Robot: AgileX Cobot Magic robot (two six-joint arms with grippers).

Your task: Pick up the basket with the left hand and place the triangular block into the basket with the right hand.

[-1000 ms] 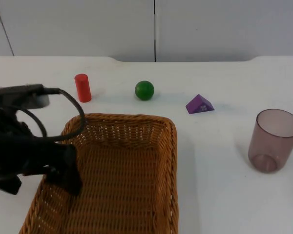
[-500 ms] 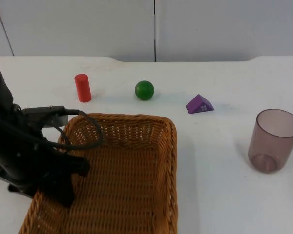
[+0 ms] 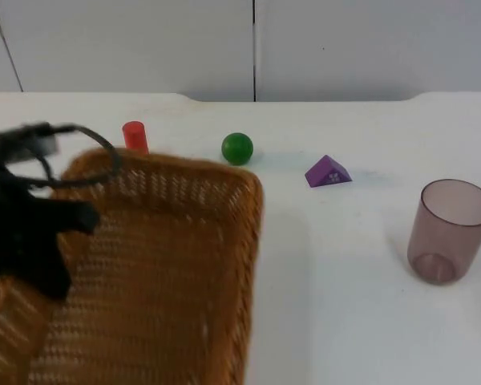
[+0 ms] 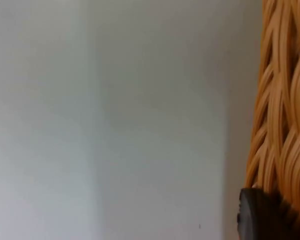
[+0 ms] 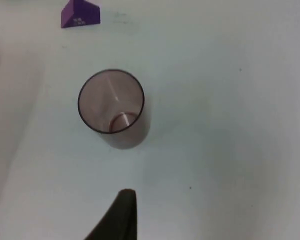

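The left hand [image 3: 44, 249] grips the left rim of the basket [image 3: 160, 265], which hangs tilted above the counter [image 3: 361, 321], its far edge raised and covering the lower part of the red cylinder [image 3: 134, 135]. A grip on one wall only is the main risk: the wicker can pivot or slip between the fingers, and a swinging far edge can knock the cylinder or the green ball [image 3: 237, 148] just beyond it. The block [image 3: 329, 172] lies on the counter, right of the ball and well apart from the basket. The right hand [image 5: 121, 217] waits above the cup [image 5: 111, 108]; it is open. Reaching for the block, it may clip the cup, and the block's sloped faces may squirt from a squeeze.
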